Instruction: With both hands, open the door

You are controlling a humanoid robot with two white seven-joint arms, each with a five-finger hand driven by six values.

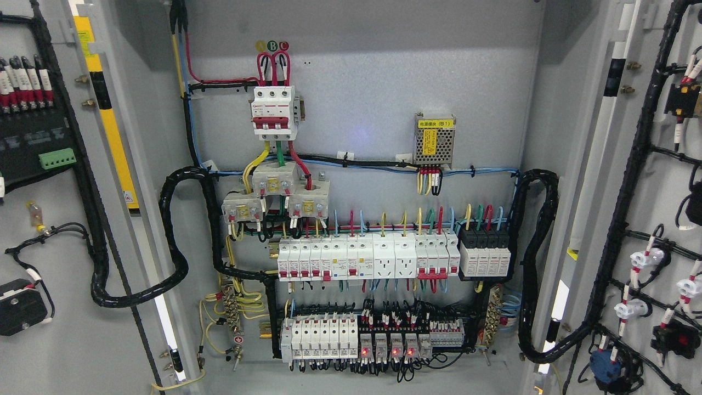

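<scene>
Where both doors [49,219] stand open, breaker [272,109] wires carry labels B and C.

The cabinet [362,66] was plain grey inside. Its breakers [329,260] were white with red levers; wires [439,216] ran red, yellow, green and blue. Black cable bundles [181,236] looped at both side edges. The left door [60,340] bore a yellow-and-black strip [112,126].

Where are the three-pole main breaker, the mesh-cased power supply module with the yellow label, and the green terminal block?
Three-pole main breaker [273,111], head view, middle of its white front.
Power supply module [434,144], head view, mesh face below the yellow label.
Green terminal block [57,158], head view, centre of its green body.
</scene>
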